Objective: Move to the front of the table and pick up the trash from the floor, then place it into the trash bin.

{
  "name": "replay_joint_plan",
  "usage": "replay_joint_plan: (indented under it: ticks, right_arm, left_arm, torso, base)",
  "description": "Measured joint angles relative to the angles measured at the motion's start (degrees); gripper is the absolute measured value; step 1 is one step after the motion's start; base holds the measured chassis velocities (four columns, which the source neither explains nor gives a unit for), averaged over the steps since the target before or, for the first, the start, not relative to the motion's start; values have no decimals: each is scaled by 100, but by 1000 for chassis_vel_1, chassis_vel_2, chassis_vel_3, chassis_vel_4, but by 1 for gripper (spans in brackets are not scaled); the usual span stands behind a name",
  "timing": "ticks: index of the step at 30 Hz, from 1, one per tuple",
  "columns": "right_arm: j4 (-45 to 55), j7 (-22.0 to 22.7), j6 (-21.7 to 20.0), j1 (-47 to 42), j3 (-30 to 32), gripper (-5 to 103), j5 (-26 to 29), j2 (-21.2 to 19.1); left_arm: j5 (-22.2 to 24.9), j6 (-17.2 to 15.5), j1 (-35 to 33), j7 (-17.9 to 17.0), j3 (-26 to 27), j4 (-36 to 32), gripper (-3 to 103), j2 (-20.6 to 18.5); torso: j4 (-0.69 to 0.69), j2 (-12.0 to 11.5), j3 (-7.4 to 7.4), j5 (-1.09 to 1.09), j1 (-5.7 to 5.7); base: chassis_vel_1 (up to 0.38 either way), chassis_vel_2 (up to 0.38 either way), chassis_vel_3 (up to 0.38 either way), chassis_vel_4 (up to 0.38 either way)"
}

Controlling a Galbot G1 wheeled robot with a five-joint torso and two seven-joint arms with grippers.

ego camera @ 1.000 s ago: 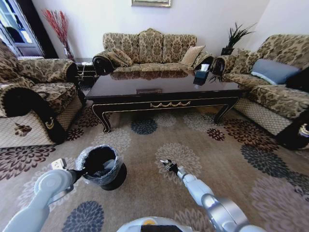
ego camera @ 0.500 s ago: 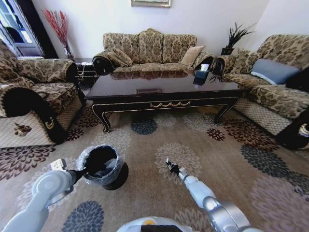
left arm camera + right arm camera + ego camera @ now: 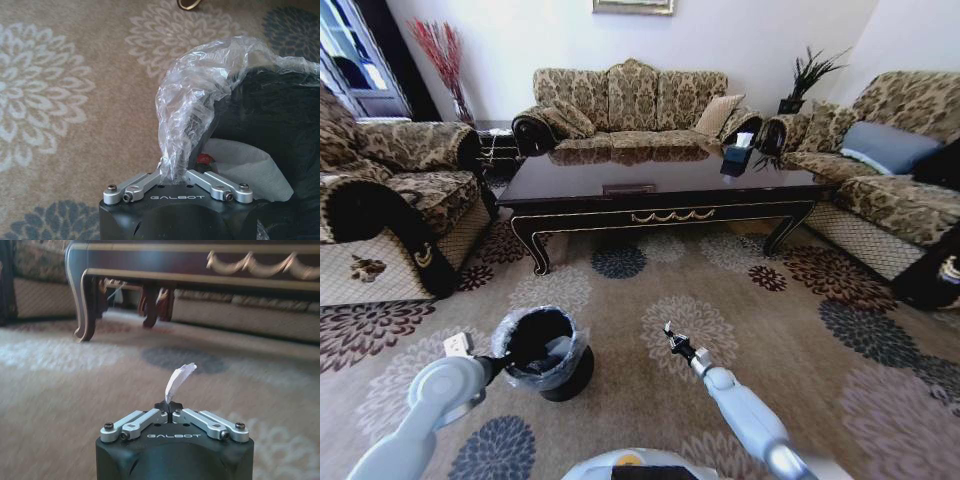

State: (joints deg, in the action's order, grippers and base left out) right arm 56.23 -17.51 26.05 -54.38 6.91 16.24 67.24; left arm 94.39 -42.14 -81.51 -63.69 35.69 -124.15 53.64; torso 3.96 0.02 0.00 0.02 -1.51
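Right gripper [image 3: 669, 334] pinching a white paper scrap [image 3: 179, 379] — the trash bin [image 3: 544, 352] sits left, its liner clamped by left gripper [image 3: 175, 177].

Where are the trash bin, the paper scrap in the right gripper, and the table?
trash bin [image 3: 542, 341]: head view, dark inside wall.
paper scrap [image 3: 178, 378]: right wrist view, middle of the white strip.
table [image 3: 660, 180]: head view, bare glossy top.

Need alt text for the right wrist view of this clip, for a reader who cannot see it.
The right tool, fingers closed, pinches a thin white scrap of trash that sticks up from its tips, held low above the patterned carpet. Behind stands the dark table with a curved leg and gold ornament on its apron.
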Motion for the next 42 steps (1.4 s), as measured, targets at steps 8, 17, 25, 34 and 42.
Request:
replay_joint_plan:
  ticks: [8, 17, 25, 34, 42]
  right_arm:
    - [2121, 218, -432, -922, 543, 0, 524, -731]
    - [4149, 367, -704, -1966, 1060, 0, 667, -1077]
    - [5514, 382, -908, -2582, 908, 0, 542, -1242]
    - [6412, 333, -1010, -3081, 1024, 0, 289, -1394]
    - [6708, 265, -1035, -3548, 1363, 0, 37, -1402]
  left_arm:
    - [-93, 2, 501, -41, -654, 171, 0, 2]
    - [-231, 60, 1166, -105, -1434, 303, 0, -6]
    - [-438, 60, 1243, -129, -1780, 207, 0, 24]
    - [-460, 124, 2269, -220, -3059, 430, 0, 55]
    - [-419, 149, 3184, -413, -4167, 690, 0, 468]
  torso:
    - [0, 0, 0, -4, 0]
    - [0, 0, 0, -1, -1]
    - [-2, 0, 0, -1, -1]
    - [1, 0, 0, -2, -1]
    - [2, 0, 0, 0, -1]
  base:
    - [0, 0, 0, 0]
    - [0, 0, 0, 0]
    - [0, 0, 0, 0]
    - [0, 0, 0, 0]
    - [0, 0, 0, 0]
